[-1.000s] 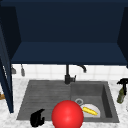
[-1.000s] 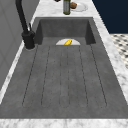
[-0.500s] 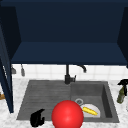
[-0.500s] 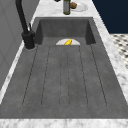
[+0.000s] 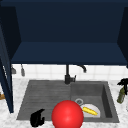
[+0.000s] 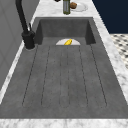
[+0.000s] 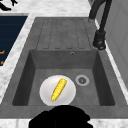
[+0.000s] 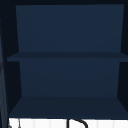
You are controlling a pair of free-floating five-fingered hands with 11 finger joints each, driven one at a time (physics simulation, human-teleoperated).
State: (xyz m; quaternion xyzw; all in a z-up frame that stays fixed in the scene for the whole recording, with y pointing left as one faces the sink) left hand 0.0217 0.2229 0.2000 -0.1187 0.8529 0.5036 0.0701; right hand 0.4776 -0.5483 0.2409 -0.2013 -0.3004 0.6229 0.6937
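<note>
My left hand [image 5: 37, 118] hangs over the front left corner of the drainboard [image 5: 42, 97], fingers relaxed and holding nothing; it also shows far off in the right side view [image 7: 5, 5]. A red ball [image 5: 67, 115] shows at the sink's front edge, just right of that hand. A yellow corn cob [image 7: 59, 89] lies on a white plate [image 7: 46, 96] in the basin [image 7: 100, 82]. My right hand [image 5: 123, 82] is at the top of an olive bottle [image 5: 121, 95] on the right counter; whether they touch is unclear. The same hand is the dark mass [image 7: 60, 118] at the near edge.
A black faucet [image 5: 68, 75] stands behind the sink, beside the round drain [image 7: 82, 80]. An open navy cabinet with bare shelves [image 8: 65, 56] hangs overhead. Its door [image 5: 5, 75] stands open at the left. A brown item on a small plate [image 6: 75, 5] sits past the bottle.
</note>
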